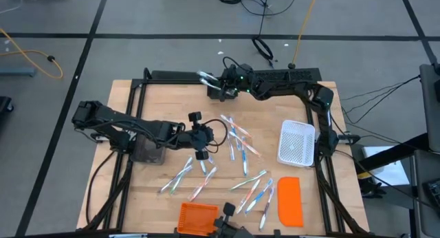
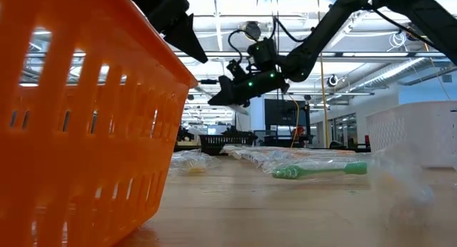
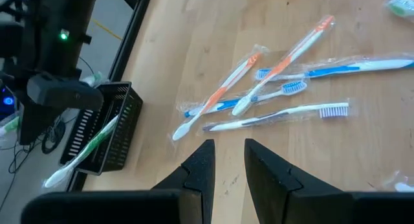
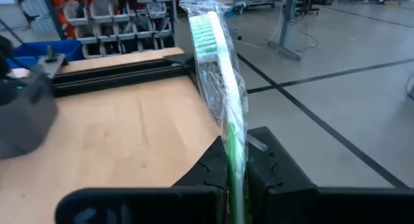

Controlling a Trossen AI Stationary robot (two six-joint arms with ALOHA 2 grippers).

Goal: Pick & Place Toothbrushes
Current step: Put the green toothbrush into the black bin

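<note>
1. Light wooden table (image 1: 151,197) inside a black frame, carrying everything below.
2. Right arm stretched along the far edge. Right gripper (image 4: 238,149) hanging over the far edge's middle, above the black basket, clamped tight on a green toothbrush (image 4: 220,88).
3. Left arm reaching in from the left side. Left gripper (image 3: 228,146) over the table's middle, fingers parted by a narrow gap, nothing between them, pointing down just short of a small cluster of brushes.
4. Orange basket (image 1: 198,216) with slotted walls, at the near edge.
5. White mesh basket (image 1: 297,142) on the right side, well apart from the orange one.
6. Flat orange lid (image 1: 289,200), lying near the front right corner, just in front of the mesh basket.
7. Small black slatted basket (image 3: 103,130) at the far edge.
8. Toothbrushes (image 1: 242,152): thin white or translucent sticks, each sealed in a crinkled clear wrapper, with orange, blue, green or pink on handle or bristles. Scattered flat in three loose groups: mid-table right of the left gripper, front centre beside the lid, and front left of centre. Several crossing or touching one another.
9. Held brush: green bristles and green handle, wrapper bunched around the head, sticking forward past the fingertips.
</note>
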